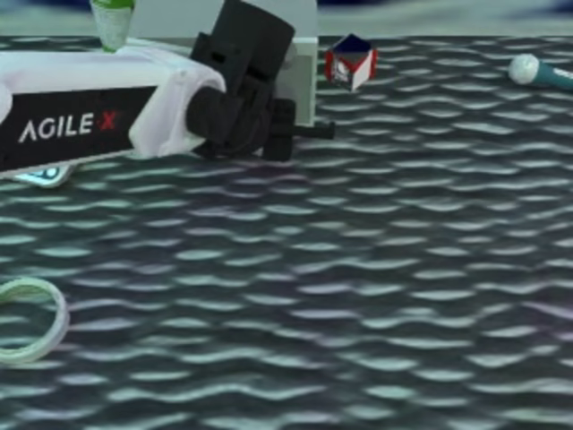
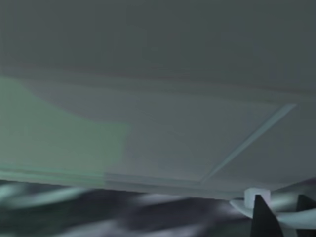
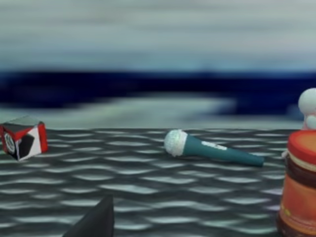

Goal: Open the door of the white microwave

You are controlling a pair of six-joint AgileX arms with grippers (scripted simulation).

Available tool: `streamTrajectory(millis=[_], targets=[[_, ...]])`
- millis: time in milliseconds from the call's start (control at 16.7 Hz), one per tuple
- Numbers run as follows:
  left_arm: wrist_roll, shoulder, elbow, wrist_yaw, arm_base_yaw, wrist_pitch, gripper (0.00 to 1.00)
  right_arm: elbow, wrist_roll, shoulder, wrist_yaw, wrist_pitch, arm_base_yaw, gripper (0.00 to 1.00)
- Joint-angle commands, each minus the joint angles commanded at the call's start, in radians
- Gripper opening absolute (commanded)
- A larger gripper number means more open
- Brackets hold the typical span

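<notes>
From our right wrist camera we see the bench [image 3: 148, 192], its surface patterned in dark and pale ripples. A teal microphone [image 3: 210, 149] with a white mesh head lies flat on it, near the far edge. Well apart from it, a small red, white and black box [image 3: 23, 138] sits tilted on the bench. An orange jar [image 3: 298, 190] with a red lid stands upright close to the camera, with something white and rounded [image 3: 309, 111] showing behind it. A dark fingertip [image 3: 96, 222] of our right pincer juts into view.
</notes>
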State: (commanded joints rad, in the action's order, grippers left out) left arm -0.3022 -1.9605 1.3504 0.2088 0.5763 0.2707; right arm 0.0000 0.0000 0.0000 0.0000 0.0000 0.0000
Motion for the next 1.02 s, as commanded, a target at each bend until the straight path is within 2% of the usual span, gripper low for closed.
streamTrajectory(millis=[360,1020], targets=[[0.048,0.031,-0.047,-0.027,-0.018,-0.022,0.00,0.000,0.000,0.000,0.000,0.000,0.000,1.00],[0.049,0.032,-0.049,-0.028,-0.019,-0.022,0.00,0.000,0.000,0.000,0.000,0.000,0.000,1.00]])
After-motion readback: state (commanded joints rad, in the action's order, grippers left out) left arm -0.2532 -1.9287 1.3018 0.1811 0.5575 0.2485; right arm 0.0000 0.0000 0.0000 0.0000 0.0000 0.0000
